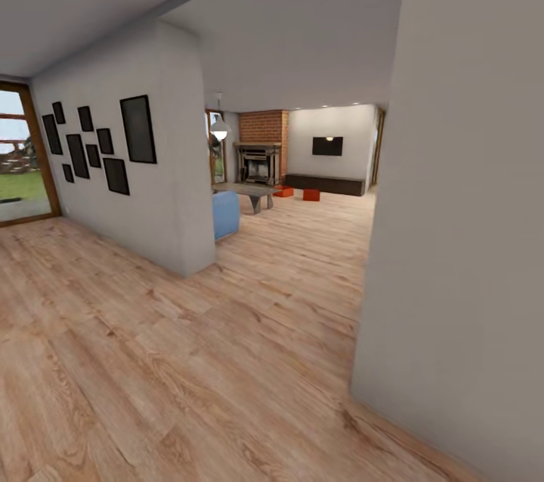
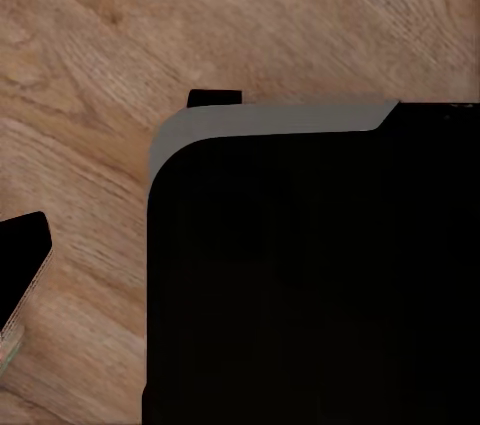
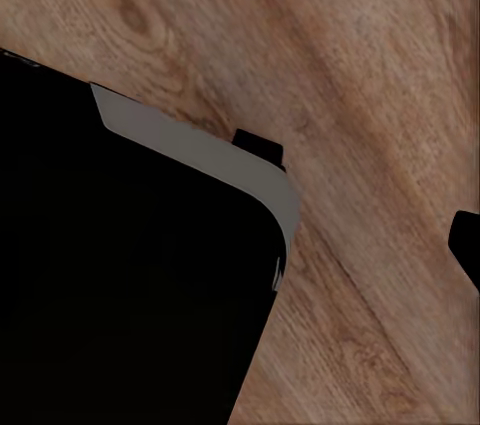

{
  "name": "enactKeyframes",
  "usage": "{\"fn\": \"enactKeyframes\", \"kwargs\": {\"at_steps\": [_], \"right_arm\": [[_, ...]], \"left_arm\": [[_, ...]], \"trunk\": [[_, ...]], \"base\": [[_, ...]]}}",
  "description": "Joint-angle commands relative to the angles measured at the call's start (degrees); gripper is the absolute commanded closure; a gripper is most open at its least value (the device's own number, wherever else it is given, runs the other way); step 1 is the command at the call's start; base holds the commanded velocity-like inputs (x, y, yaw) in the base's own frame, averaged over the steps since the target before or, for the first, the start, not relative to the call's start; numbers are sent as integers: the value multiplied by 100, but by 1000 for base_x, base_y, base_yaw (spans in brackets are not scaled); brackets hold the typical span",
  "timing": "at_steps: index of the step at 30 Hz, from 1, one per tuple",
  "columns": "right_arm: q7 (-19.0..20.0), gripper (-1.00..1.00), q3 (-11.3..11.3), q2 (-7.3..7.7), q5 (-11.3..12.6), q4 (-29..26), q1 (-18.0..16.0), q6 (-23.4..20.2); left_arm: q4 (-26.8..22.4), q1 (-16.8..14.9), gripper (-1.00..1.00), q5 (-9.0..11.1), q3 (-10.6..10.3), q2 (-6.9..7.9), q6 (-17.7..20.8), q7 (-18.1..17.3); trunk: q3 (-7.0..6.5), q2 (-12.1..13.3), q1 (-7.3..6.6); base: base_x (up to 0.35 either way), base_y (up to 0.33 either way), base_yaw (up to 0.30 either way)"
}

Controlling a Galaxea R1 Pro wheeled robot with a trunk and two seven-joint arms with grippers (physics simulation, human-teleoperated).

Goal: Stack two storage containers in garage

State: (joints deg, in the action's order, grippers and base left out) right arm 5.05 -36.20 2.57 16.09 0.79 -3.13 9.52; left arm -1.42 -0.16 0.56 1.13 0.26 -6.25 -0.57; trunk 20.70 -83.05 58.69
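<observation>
- Two storage containers, orange-red, are sitting on the light wood floor far down the living room, in the head view; they are standing a little apart, the left one nearer the brick fireplace, the right one just in front of the long low dark cabinet.
- A black TV is hanging on the far wall above that cabinet.
- A low grey table is standing left of the bins, and a blue seat is showing past the corner of the near left wall.
- Dark picture frames are hanging on that left wall, with a glass door at far left.
- A pale wall is rising close at right.
- Each wrist view is looking down at wood planks beside a black body with a grey edge; whether the fingers of either gripper are spread or closed, I cannot tell.
</observation>
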Motion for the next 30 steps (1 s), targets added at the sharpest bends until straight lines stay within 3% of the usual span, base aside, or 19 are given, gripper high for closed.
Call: {"fn": "enactKeyframes", "kwargs": {"at_steps": [1, 18, 30], "right_arm": [[31, -100, -36, 3, 61, 9, -4, 24], [35, -100, -42, -1, 50, 9, -5, 17], [33, -100, -36, 7, 61, 9, -6, 24]], "left_arm": [[1, -2, -100, 6, 10, 0, -15, -6], [-1, -2, -100, 6, 10, 0, -12, -6], [1, -2, -100, 6, 10, 3, -16, -5]], "trunk": [[6, -3, 4], [6, -3, 4], [6, -3, 4]], "base": [[322, 0, 0], [322, 0, 2], [322, 0, 206]]}}
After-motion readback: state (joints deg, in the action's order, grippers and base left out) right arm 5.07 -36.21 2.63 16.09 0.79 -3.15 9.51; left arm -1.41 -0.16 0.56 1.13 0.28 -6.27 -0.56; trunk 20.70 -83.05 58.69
